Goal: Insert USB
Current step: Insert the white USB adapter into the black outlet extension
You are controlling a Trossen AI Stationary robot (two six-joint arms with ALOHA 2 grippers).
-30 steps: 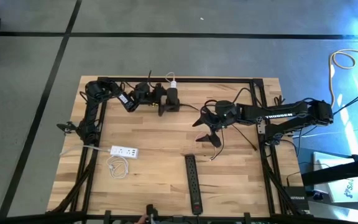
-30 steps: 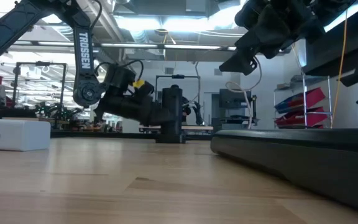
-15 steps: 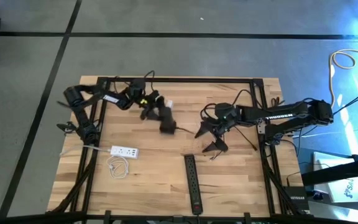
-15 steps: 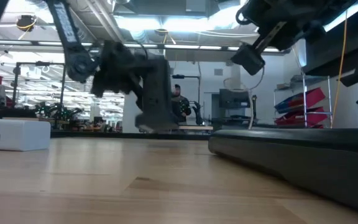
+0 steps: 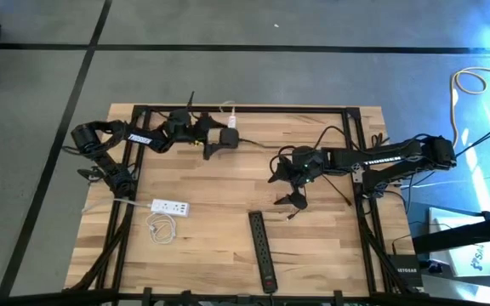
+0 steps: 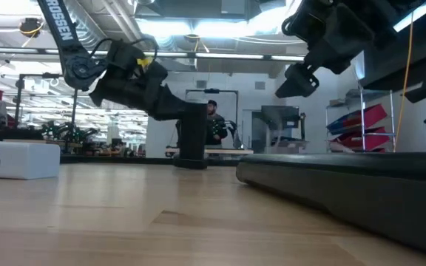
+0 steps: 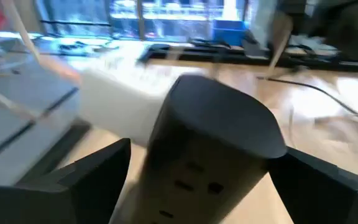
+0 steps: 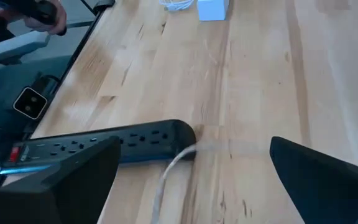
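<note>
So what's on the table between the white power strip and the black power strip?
Only bare wood in the high view, between the white power strip and black power strip.

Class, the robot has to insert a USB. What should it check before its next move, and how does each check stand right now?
1. Left gripper on the black outlet block: ok, the block sits between its fingers.
2. Block upright on the table: ok in the low view.
3. Right gripper ready to pick: ok, it is open and empty, above the table.
4. USB plug in hand: not ok. The white cable lies coiled beside the white power strip.
5. Free port on the block: cannot tell.
</note>
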